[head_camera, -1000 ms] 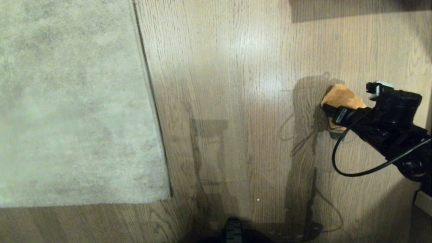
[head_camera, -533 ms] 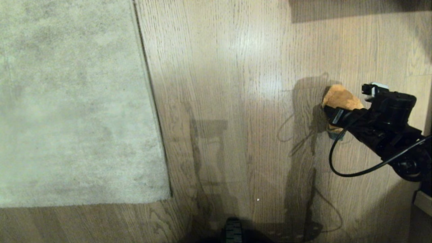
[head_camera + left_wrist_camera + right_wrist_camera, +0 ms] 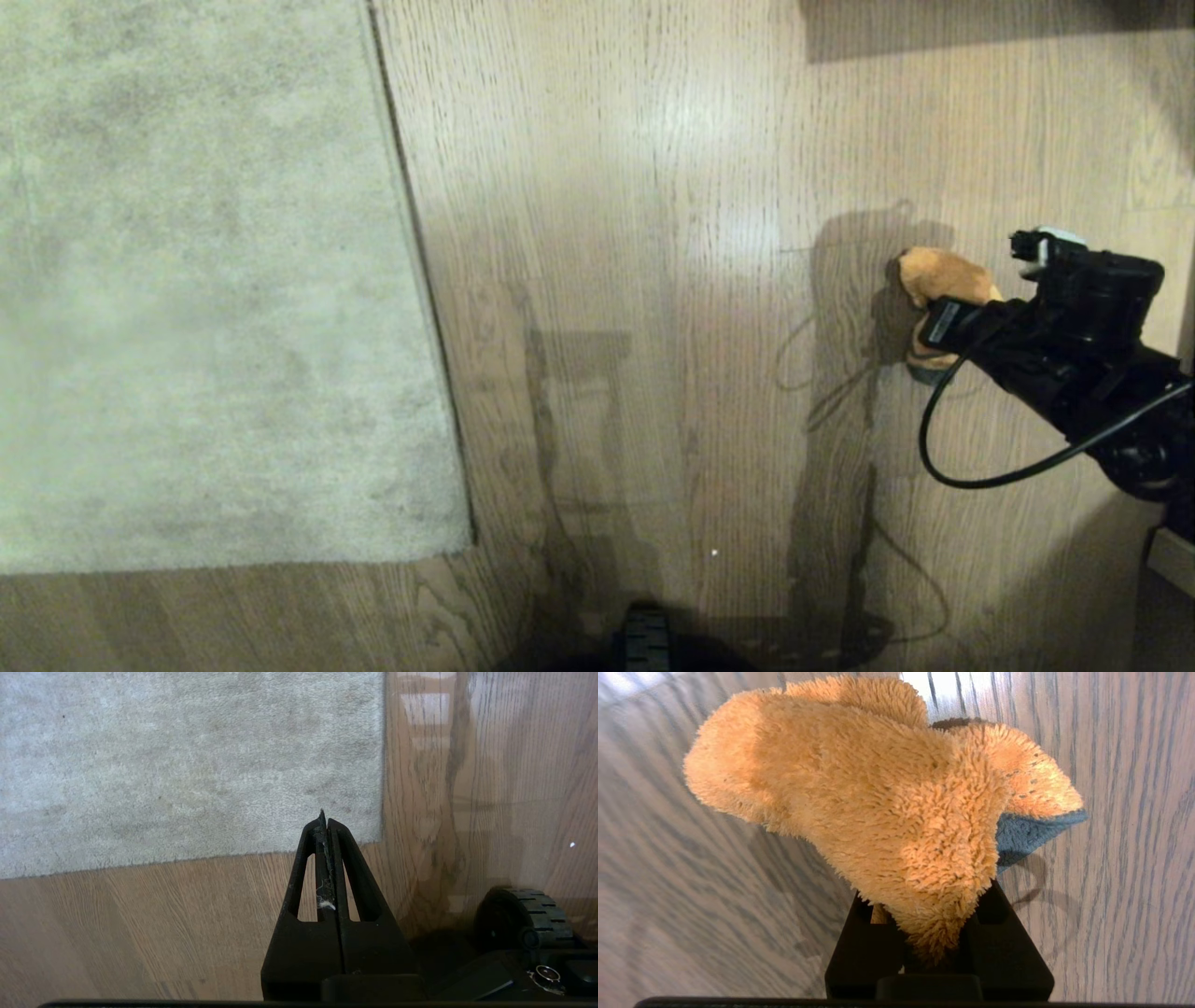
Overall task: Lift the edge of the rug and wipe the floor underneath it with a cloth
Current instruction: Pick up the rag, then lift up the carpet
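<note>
The orange-tan fuzzy cloth lies on the wood-grain floor at the right, bunched into a lump. A blue underside corner of it shows. My right gripper reaches in from the right and is shut on the cloth, whose pile is pinched between the black fingers. The rug edge runs down the left half, lying flat on the floor. In the left wrist view my left gripper hangs shut and empty above the rug's near corner.
The large grey-beige rug fills the left. A black cable loops under the right arm. My base wheel sits close by at the near edge. A dark shadow band crosses the far right, and a pale ledge stands at the right edge.
The right gripper's fingers have closed on the cloth, and the cloth is now pinched between them. The rug and left gripper have not moved.
</note>
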{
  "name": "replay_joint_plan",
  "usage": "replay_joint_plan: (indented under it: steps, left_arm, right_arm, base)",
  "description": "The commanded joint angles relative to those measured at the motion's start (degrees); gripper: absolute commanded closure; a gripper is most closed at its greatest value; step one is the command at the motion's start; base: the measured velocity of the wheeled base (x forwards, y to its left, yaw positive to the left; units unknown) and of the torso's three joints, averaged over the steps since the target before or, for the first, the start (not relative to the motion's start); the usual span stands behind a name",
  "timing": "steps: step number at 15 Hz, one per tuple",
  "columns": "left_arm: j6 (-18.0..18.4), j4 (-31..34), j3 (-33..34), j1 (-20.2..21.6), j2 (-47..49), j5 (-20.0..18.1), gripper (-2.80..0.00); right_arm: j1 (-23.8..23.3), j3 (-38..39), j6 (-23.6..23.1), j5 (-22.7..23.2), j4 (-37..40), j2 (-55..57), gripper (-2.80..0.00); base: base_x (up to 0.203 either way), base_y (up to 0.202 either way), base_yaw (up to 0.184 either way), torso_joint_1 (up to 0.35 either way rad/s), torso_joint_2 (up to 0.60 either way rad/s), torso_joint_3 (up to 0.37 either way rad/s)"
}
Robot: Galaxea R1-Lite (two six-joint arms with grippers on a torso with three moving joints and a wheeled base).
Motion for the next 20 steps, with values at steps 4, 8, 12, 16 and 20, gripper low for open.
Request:
replay_joint_plan:
  steps: [4,8,12,16,20]
  left_arm:
    - [-0.04,0.00,0.00,-0.03,0.00,-0.06,0.00]
    - [-0.04,0.00,0.00,0.03,0.00,0.00,0.00]
    - [-0.04,0.00,0.00,-0.04,0.00,0.00,0.00]
    - [-0.04,0.00,0.00,0.04,0.00,0.00,0.00]
    - [-0.04,0.00,0.00,-0.04,0.00,0.00,0.00]
  right_arm:
    - [-0.01,1.64,0.11,0.01,0.44,-6.13,0.00]
    - [-0.12,4.54,0.11,0.01,0.47,-9.35,0.00]
    - [-1.08,9.01,-1.45,0.09,-0.10,-12.88,0.00]
    - [-1.58,14.51,-1.64,0.15,-0.30,-18.62,0.00]
    - [-1.42,19.94,-2.66,0.36,0.22,-26.62,0.00]
  base:
    - [0.000,0.000,0.000,0.000,0.00,0.000]
    - [0.000,0.000,0.000,0.000,0.00,0.000]
    - [0.000,0.000,0.000,0.000,0.00,0.000]
    - [0.000,0.000,0.000,0.000,0.00,0.000]
    - [0.000,0.000,0.000,0.000,0.00,0.000]
